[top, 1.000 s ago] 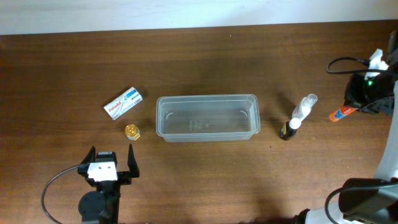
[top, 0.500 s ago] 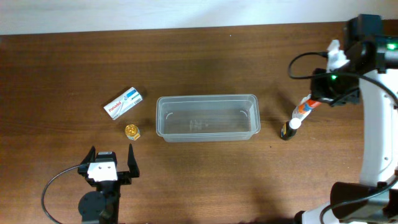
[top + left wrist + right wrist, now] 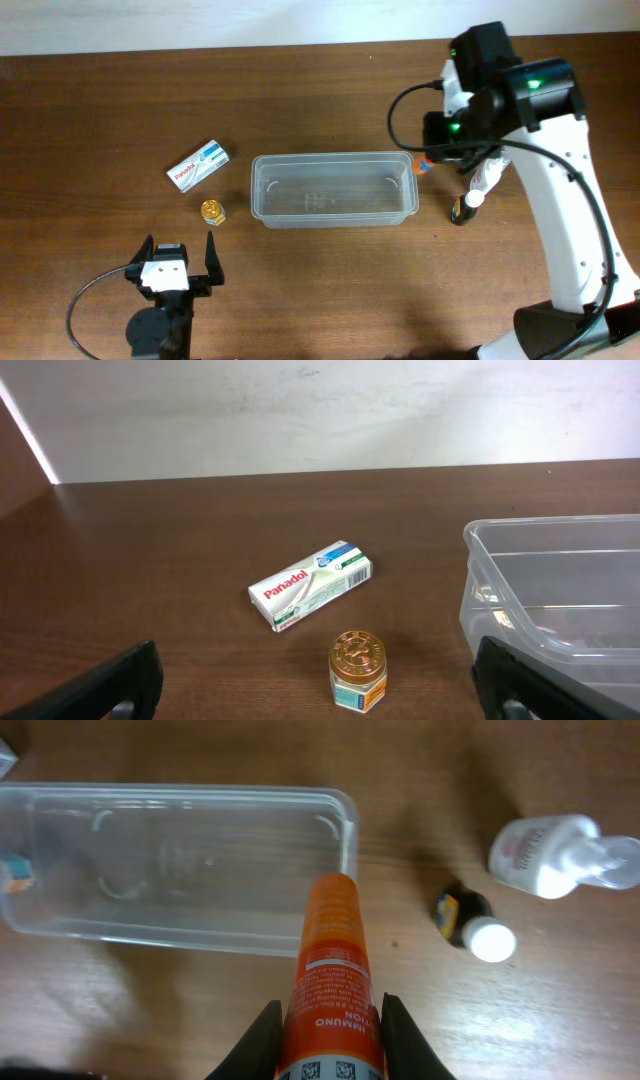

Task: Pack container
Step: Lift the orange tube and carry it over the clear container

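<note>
Grip on the orange tube (image 3: 328, 950) comes from our right fingers (image 3: 262, 1038), clenched on its near end. Its far end reaches the right end of the container (image 3: 180, 788), the clear tub lying on the tabletop (image 3: 500, 1020) just beyond those fingers and to their left, while a dark white-capped bottle (image 3: 470, 920) and, farther out, a white spray bottle (image 3: 550, 855) lie to their right. Our left fingers (image 3: 115, 685) stand released, spread wide: just ahead sits a gold-lidded jar (image 3: 357, 672), beyond it a Panadol box (image 3: 310, 585), and the container's other end lies ahead past the right finger.
</note>
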Robot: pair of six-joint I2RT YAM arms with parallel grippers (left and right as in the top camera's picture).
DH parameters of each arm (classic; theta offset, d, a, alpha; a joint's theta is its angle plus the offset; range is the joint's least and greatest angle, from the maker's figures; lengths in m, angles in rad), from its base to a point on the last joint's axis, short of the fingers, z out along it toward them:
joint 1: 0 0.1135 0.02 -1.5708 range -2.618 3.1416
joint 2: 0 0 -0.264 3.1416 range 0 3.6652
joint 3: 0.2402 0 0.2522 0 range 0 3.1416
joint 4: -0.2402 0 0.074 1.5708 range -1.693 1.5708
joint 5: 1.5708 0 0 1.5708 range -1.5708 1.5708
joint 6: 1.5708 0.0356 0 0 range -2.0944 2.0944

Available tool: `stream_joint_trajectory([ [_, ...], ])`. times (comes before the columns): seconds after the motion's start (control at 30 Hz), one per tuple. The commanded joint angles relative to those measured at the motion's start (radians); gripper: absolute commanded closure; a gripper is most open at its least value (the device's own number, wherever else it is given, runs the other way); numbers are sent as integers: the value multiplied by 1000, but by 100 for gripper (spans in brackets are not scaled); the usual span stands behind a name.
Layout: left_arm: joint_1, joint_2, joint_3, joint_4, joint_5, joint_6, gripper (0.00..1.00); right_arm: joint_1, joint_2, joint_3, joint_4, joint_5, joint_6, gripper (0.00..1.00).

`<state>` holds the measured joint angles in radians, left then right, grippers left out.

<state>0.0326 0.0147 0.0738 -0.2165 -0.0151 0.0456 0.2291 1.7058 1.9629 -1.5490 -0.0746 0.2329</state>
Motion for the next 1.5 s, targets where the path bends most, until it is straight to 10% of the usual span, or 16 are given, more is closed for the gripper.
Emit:
stream_joint_trajectory([
  [0.0,5,-7,-9,4,-6,16,0,46,2,24,11,22,58,80],
  [1.47,5,-7,-9,4,-6,16,0,113,335,23,129,80,10,79],
])
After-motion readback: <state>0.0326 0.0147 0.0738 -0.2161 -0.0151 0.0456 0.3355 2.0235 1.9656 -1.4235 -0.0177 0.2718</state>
